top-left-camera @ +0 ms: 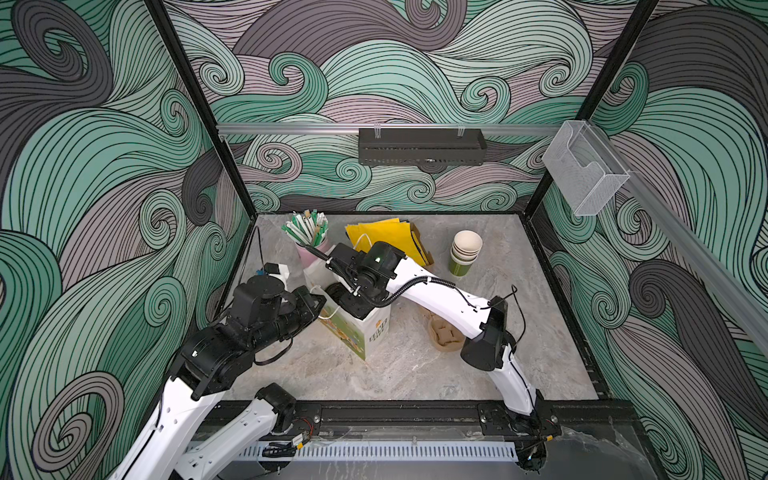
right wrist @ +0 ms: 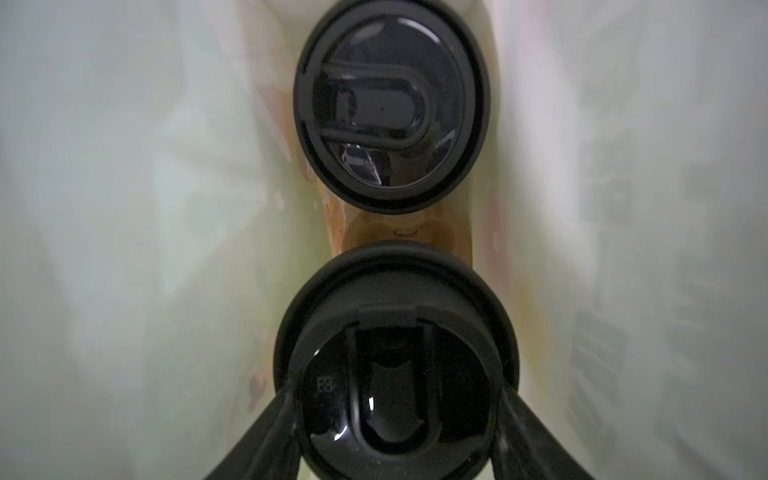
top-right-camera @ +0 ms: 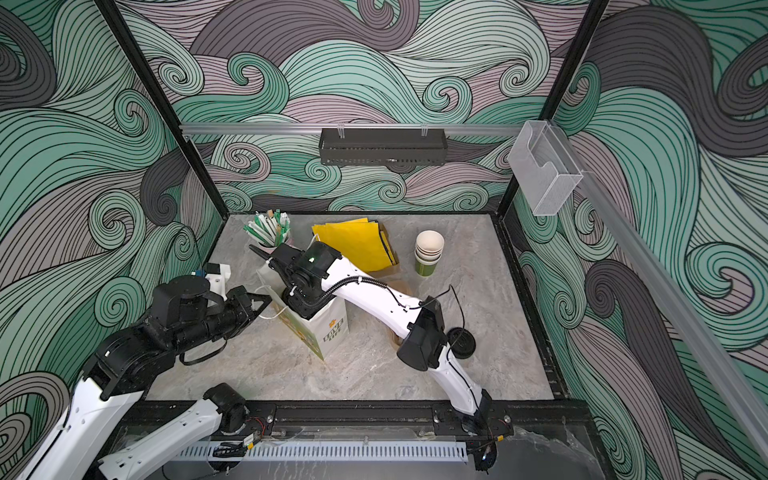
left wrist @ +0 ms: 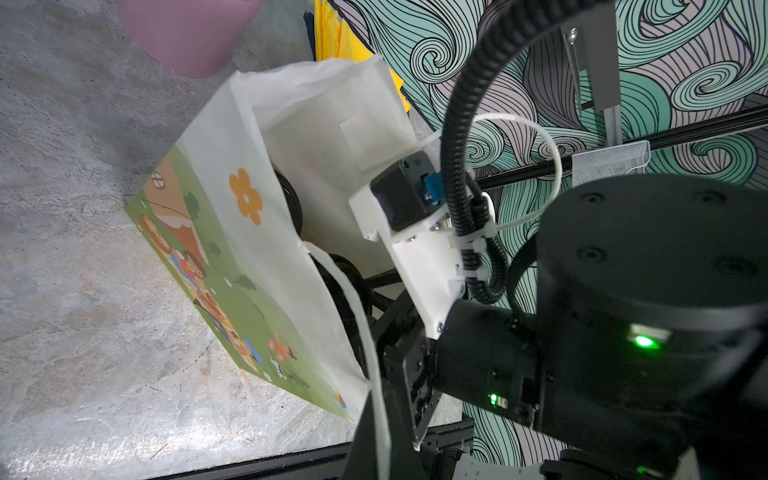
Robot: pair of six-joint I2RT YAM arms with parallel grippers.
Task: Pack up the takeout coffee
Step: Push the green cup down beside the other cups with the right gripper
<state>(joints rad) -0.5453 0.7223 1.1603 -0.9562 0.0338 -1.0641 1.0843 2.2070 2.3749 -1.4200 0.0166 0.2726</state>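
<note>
Setting: swirl-papered enclosure, grey marbled counter [top-left-camera: 415, 374]. Standing on it we list one printed paper bag [top-left-camera: 370, 328], mouth up.

Item: the takeout coffee [right wrist: 395, 374], down inside the bag. We see only its black sip lid, with a second lidded cup [right wrist: 390, 108] near it, farther in.

Right tool [right wrist: 397, 388]: reaches into the bag, fingers against either side of the cup just under the lid rim; clamped on it, as far as we judge.

Left tool [top-left-camera: 318, 304]: closed together, pinching the bag's white handle [left wrist: 353, 299].

Handling, in our estimate: light, thin-walled paper that dents under a squeeze. The lid is push-fit and could pop, and the contents may spill if tipped.

Best hold: around the upper wall below the lid, upright, moderate pressure.

Whether it rests on the bag's floor we cannot tell.
</note>
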